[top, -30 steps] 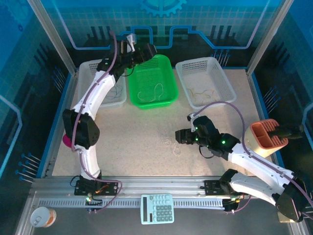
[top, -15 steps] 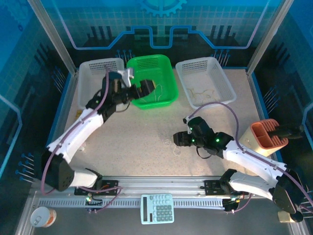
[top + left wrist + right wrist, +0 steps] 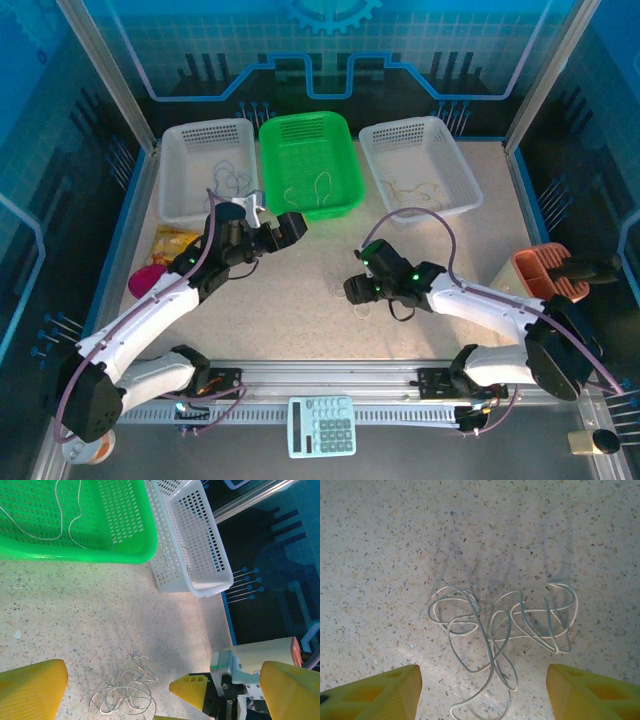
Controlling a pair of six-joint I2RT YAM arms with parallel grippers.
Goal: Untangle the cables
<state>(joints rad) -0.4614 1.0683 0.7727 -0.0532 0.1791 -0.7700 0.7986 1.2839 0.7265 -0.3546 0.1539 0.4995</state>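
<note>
While the left gripper (image 3: 293, 226) and right gripper (image 3: 482, 674) both hold jaws apart, the right could pinch several cables (image 3: 500, 635) together, tightening the tangle.

Mid-table: tangle of thin, floppy whitish and blue-grey cables (image 3: 500, 640) lies flat on the speckled tabletop (image 3: 395, 540). Several small loops overlap and cross; one loose strand trails out of the bundle.

Single strands, each well apart from the tangle:
- thin whitish cable (image 3: 305, 188), loose curls, on the floor of the green plastic basket (image 3: 305, 122)
- thin blue-grey cable (image 3: 230, 180), looped, in the left white mesh basket (image 3: 205, 128)
- thin yellowish cable (image 3: 413, 187), curled, in the right white mesh basket (image 3: 405, 130)
</note>
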